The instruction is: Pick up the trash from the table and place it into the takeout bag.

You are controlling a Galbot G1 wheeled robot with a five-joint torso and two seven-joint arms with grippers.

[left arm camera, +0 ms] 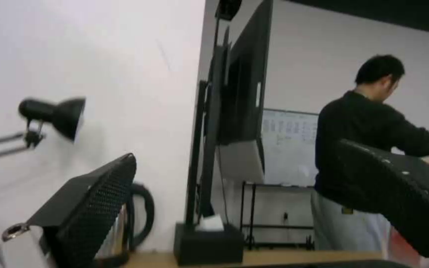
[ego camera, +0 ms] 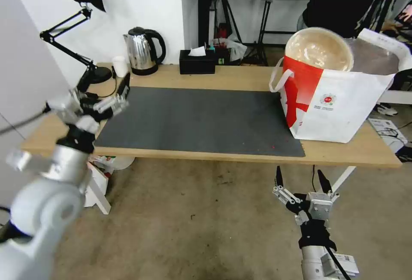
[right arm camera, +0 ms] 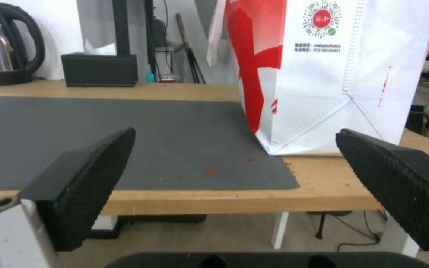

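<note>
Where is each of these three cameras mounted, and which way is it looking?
Head view: high on the robot, looking down at the table and takeout bag; both arms show.
Left wrist view: on the raised left arm, facing the wall past its own open jaws.
Right wrist view: low before the table edge, facing the bag between open jaws.
All three share the kettle and tissue box.

Left gripper [ego camera: 124,86] raised, right gripper [ego camera: 303,180] low, both agape

The head camera looked forward and down across the table [ego camera: 206,149] from a few steps back. The right wrist camera sat low before its front edge, facing the takeout bag [right arm camera: 324,74]. The left wrist camera faced the wall. All three took in the kettle [ego camera: 143,50].
</note>
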